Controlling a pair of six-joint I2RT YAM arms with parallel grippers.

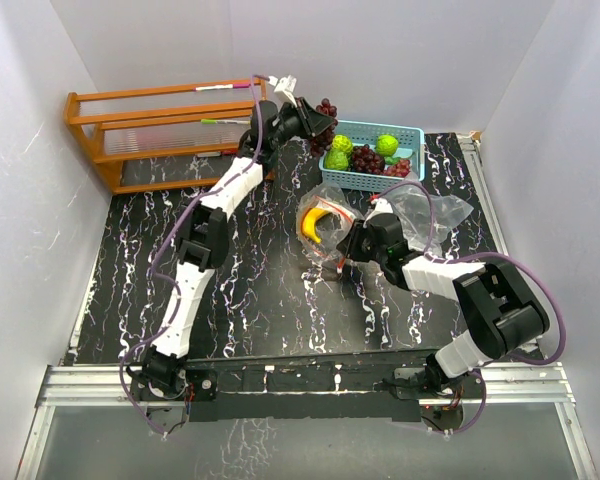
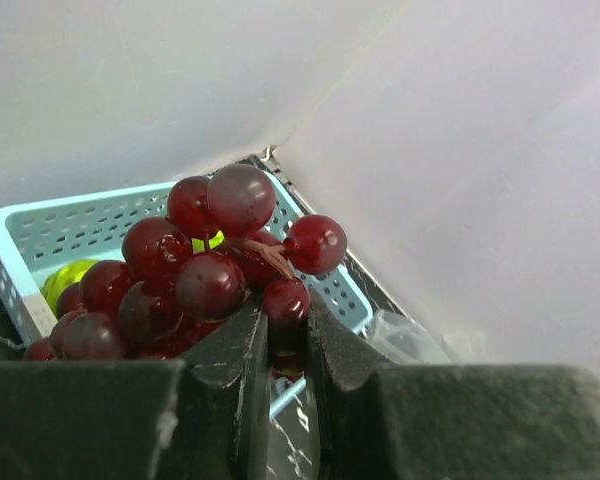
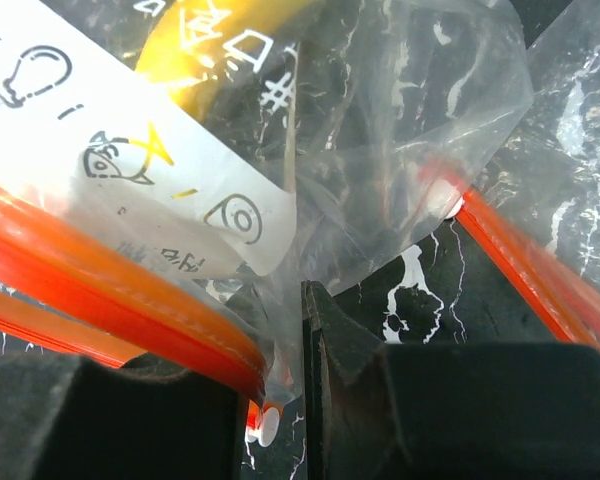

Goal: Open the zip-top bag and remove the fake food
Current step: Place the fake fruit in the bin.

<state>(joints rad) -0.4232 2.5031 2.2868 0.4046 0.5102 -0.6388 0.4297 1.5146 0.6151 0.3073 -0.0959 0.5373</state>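
Observation:
My left gripper [image 1: 318, 120] is shut on a bunch of dark red grapes [image 1: 326, 107], held in the air over the left end of the light-blue basket [image 1: 380, 126]. In the left wrist view the grapes [image 2: 210, 270] bulge above the gripper [image 2: 285, 322], which pinches one low grape. The clear zip-top bag [image 1: 425, 212] lies on the table at mid right, a yellow banana [image 1: 313, 222] in its left part. My right gripper [image 1: 342, 250] is shut on the bag's edge. Its wrist view shows the film [image 3: 380, 150] and orange zip strip [image 3: 110, 290] between the gripper [image 3: 285, 335] jaws, with the banana [image 3: 210, 40] behind.
The basket [image 2: 70, 225] holds three bumpy lime-green balls [image 1: 386, 145] and two more grape bunches [image 1: 368, 160]. A wooden rack [image 1: 150, 130] stands at the back left. White walls close the table on three sides.

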